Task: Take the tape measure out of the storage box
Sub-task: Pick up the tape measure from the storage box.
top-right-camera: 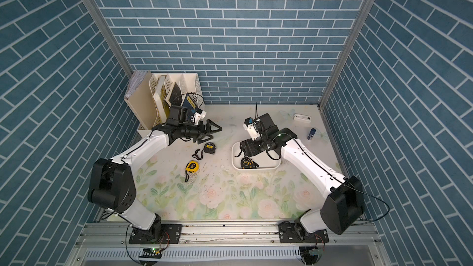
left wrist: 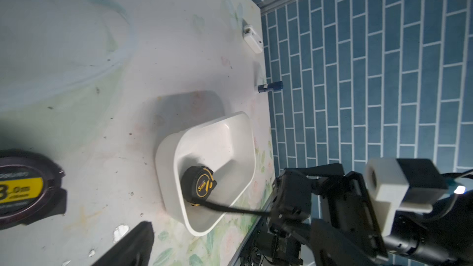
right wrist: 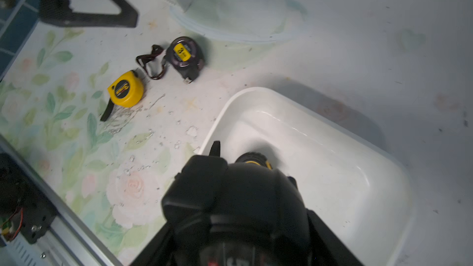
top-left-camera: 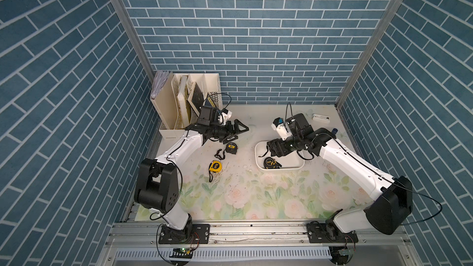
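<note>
- Tape measure (top-left-camera: pixel 270 162): black case with yellow trim, lying on the floor of the storage box (top-left-camera: pixel 281 168), in its near-left corner.
- Storage box: shallow white tub standing on the right half of the floral worktop (top-left-camera: pixel 256 195).
- Strap (left wrist: pixel 230 208): black, hanging loose from another black tape measure held in the right jaws.
- Right arm (top-left-camera: pixel 345 159): reaches over the box from the right. The right jaws are fairly wide, holding this other tape measure above the box's left part.
- Left arm (top-left-camera: pixel 179 147): raised over the far-left worktop, just beside the cream file organizer (top-left-camera: pixel 179 103). The left jaws stand wide and hold nothing.
- Yellow tape measure (top-left-camera: pixel 215 166) and black-and-yellow tape measure (top-left-camera: pixel 231 147): lying on the worktop left of the box, well apart from it, the yellow one nearer.
- White device (top-left-camera: pixel 320 117) and small blue object (top-right-camera: pixel 311 133): at the far right of the worktop. Their kind cannot be told.
</note>
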`<state>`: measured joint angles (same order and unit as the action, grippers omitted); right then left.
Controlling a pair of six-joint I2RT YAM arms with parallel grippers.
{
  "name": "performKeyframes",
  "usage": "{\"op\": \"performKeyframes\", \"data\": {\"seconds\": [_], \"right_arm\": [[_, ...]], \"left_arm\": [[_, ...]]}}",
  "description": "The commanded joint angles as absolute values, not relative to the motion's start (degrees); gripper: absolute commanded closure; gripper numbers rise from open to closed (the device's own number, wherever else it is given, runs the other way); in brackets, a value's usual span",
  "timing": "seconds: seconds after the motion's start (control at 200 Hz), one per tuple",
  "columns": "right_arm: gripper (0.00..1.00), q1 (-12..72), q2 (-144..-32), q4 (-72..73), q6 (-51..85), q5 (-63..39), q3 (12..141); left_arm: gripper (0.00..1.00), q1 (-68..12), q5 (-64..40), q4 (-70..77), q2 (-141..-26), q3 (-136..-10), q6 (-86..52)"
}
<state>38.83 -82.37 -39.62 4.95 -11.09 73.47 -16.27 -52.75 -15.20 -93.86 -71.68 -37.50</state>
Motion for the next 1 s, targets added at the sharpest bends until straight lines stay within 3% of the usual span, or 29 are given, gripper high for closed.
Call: {"op": "performKeyframes", "data": {"seconds": [0.0, 0.275, 0.68, 0.995], "right_arm": [[1.0, 42.2, -81.5, -35.3, 0.7, -16.0, 74.0], [1.0, 45.9, -84.2, -34.5, -1.7, -19.4, 75.0], [1.0, 46.8, -86.8, -34.6, -3.3, -18.9, 76.5], [1.0, 47.6, -87.8, -35.2, -4.3, -19.2, 78.0]], "left_arm": [[0.0, -17.8, -58.2, -15.1, -95.4, -73.7, -34.6], [0.0, -21.5, -58.8, -25.2, -95.3, -74.3, -25.5], [0.01, -24.6, -59.5, -28.5, -91.5, -68.4, -23.9], [0.08, -27.4, -59.8, -29.4, -92.1, -67.5, -23.7]]}}
